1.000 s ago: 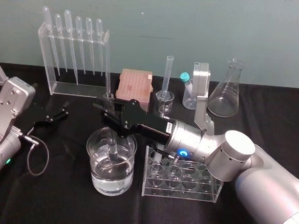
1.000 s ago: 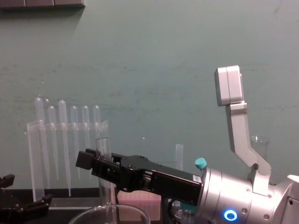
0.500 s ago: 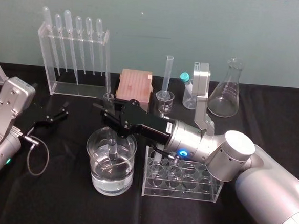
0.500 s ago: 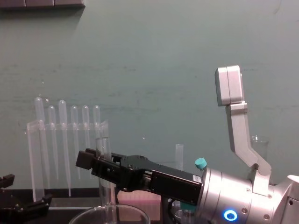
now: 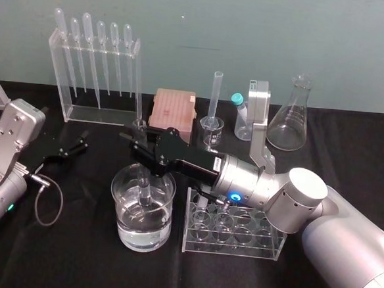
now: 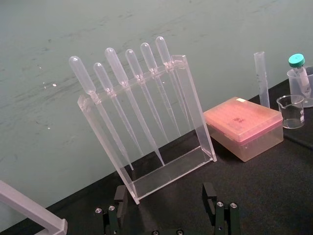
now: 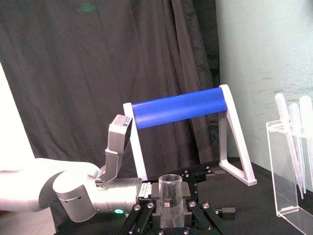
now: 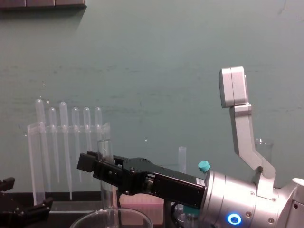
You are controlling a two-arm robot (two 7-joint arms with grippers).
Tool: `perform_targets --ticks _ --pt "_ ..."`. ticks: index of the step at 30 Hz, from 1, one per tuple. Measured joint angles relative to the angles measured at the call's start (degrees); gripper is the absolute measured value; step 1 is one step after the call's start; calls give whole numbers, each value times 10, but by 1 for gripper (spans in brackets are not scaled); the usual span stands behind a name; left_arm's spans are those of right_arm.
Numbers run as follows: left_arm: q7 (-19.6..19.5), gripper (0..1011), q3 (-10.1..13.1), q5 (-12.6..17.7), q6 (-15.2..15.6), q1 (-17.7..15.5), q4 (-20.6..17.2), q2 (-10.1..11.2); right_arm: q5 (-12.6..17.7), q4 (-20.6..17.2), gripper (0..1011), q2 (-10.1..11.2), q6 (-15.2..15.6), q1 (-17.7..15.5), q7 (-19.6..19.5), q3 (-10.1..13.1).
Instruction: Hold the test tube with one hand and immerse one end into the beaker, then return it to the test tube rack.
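Observation:
The test tube [image 5: 144,193] stands upright with its lower end dipped in the water of the wide glass beaker [image 5: 121,226]. My right gripper [image 5: 140,152] is shut on the test tube's [image 8: 105,150] upper part, just above the beaker rim [image 8: 95,219]. In the right wrist view the test tube [image 7: 170,187] sits squeezed between the two black fingers of the right gripper [image 7: 170,204]. The clear test tube rack [image 5: 232,247] stands right beside the beaker, under my right forearm. My left gripper [image 5: 67,150] rests open near the table's left side; its fingers [image 6: 120,195] hold nothing.
A clear stand of pipettes [image 5: 95,71] and a pink box [image 5: 174,108] sit at the back. Further right are a thin graduated cylinder [image 5: 215,99], a small beaker [image 5: 211,129], a teal-capped tube [image 5: 238,104] and a conical flask [image 5: 290,118]. A blue roller frame [image 7: 178,105] stands off the left side.

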Motion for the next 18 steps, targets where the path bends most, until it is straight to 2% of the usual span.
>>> perform_targets --ticks 18 --pt "0 1000 0 0 0 0 0 0 0 0 225 0 0 0 0 0"
